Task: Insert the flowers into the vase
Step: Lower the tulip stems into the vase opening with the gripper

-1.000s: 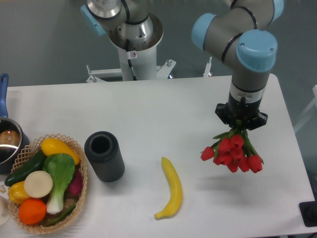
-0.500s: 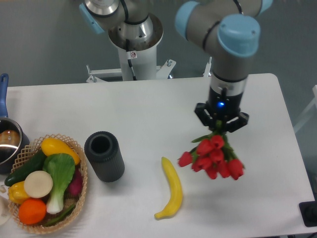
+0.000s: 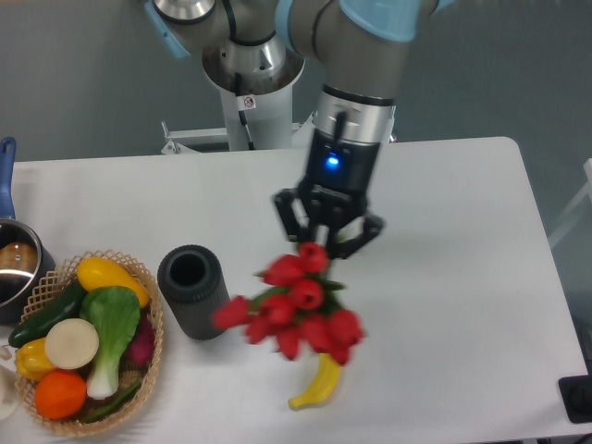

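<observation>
A bunch of red tulips, the flowers (image 3: 294, 310), hangs in the air with the blooms downward and blurred by motion. My gripper (image 3: 326, 242) is shut on their green stems from above. The vase (image 3: 194, 290), a dark grey cylinder with an open round mouth, stands upright on the table to the left of the flowers. The blooms' left edge is close to the vase's right side, without touching as far as I can tell.
A yellow banana (image 3: 319, 382) lies on the table, mostly hidden below the flowers. A wicker basket (image 3: 148, 359) of vegetables and fruit sits at the front left. A metal pot (image 3: 17, 264) with a blue handle is at the left edge.
The arm has swung left across the table with the flowers, from the right side to just right of the vase. The bunch now hangs over the banana.
</observation>
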### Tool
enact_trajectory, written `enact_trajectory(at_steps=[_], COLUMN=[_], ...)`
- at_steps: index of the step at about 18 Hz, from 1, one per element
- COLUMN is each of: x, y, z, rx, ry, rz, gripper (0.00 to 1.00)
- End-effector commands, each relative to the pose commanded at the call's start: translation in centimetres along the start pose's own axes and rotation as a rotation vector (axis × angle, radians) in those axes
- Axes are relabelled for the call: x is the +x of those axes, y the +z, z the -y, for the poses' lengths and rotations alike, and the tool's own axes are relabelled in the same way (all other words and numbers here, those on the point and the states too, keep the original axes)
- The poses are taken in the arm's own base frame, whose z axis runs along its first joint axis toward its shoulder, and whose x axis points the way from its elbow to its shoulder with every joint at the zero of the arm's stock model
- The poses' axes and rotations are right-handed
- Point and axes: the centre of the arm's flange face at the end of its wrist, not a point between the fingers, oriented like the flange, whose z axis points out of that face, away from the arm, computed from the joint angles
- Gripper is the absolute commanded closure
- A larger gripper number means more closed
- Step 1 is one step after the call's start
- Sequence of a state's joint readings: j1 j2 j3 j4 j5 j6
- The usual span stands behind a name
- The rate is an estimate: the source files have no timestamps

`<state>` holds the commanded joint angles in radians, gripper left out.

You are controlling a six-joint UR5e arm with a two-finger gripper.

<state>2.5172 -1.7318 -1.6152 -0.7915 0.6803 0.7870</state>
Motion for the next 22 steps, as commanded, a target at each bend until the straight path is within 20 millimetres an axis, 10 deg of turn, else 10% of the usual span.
enact_trajectory(at_steps=[11,22], x=[3.4,5.1], y=[-0.3,2.1], z=[2.6,-1.4], rx=[0.138,0.218], ry=[0.030,-0.011], rz=[-0.133,-0.266], gripper=[1.00,1.00])
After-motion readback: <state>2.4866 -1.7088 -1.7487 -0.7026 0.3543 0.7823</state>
